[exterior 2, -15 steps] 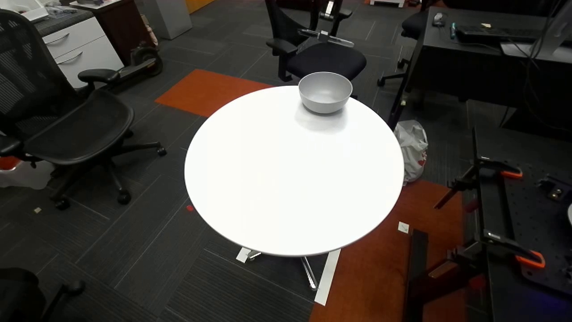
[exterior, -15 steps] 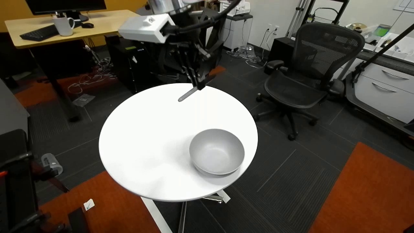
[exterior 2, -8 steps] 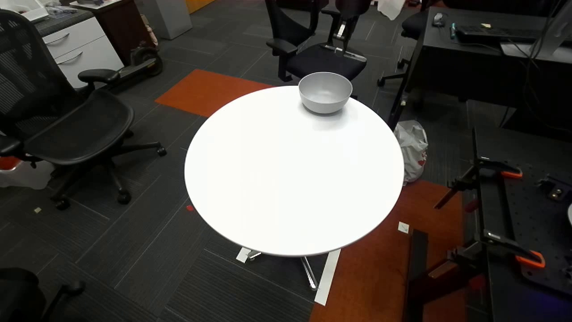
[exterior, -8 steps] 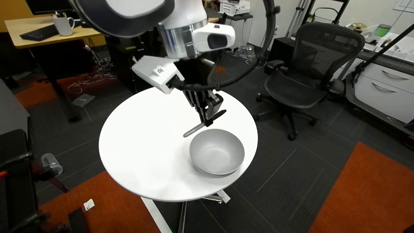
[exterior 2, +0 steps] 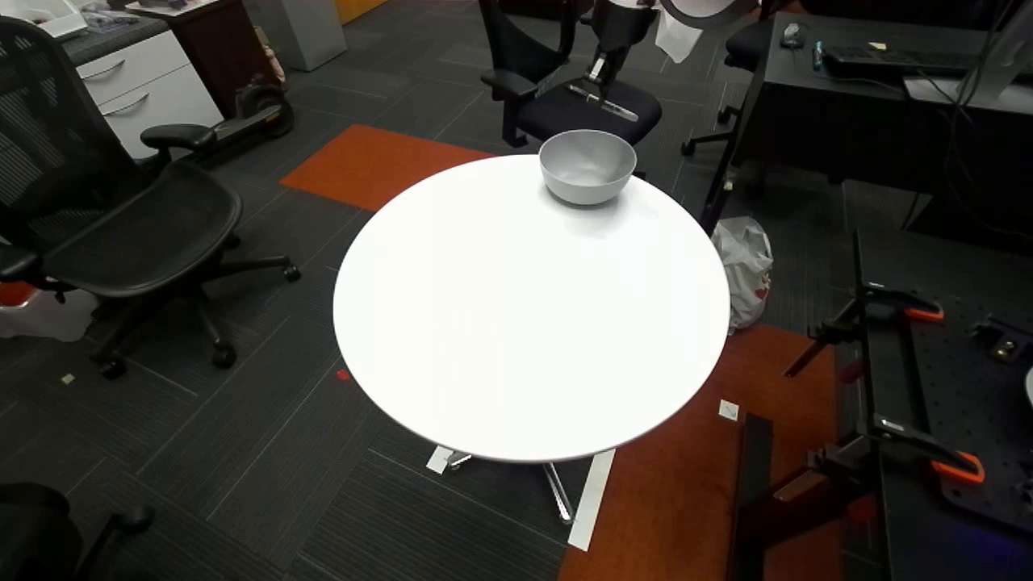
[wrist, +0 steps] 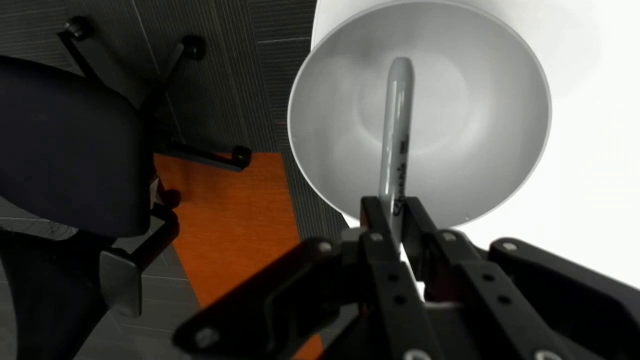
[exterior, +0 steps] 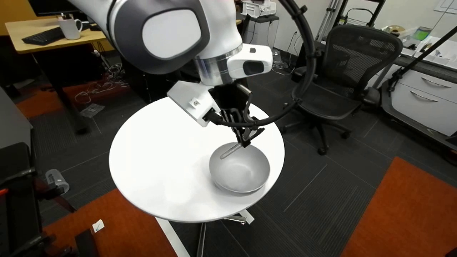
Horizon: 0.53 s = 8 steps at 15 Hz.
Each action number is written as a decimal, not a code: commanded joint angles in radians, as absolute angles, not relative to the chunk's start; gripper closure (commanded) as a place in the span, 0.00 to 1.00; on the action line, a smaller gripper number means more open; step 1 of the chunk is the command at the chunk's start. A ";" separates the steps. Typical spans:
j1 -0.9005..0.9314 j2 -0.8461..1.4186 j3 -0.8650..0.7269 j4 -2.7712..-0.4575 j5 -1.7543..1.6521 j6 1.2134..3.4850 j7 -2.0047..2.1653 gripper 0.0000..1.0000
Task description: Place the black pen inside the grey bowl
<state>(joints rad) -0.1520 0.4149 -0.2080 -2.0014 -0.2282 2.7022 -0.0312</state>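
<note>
In an exterior view the white arm [exterior: 223, 32] extends down from above the tool [exterior: 245, 143], its silver wrist collar [exterior: 214, 69] slanting over it and a black cable [exterior: 310, 60] bowing out beside it. In the wrist view, the tool's two dark fingers [wrist: 371, 215] stand almost parallel, clamped close together, with the jointed linkages [wrist: 295, 282] flaring out behind them.

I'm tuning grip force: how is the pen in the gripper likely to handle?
The pen is probably stiff, jutting straight from the gripper. Its glossy surface may be slippery. Slim and apparently round, it would probably roll if released in the curved grey bowl.
</note>
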 commanded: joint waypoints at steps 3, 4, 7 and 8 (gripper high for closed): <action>-0.154 0.460 -0.207 -1.955 -0.188 2.707 -0.012 0.47; -0.154 0.464 -0.206 -1.952 -0.184 2.707 -0.011 0.40; -0.153 0.468 -0.204 -1.943 -0.174 2.705 -0.012 0.18; -0.153 0.469 -0.204 -1.940 -0.171 2.705 -0.012 0.09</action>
<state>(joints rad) -0.1524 0.4591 -0.2077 -1.9630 -0.1891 2.7023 -0.0311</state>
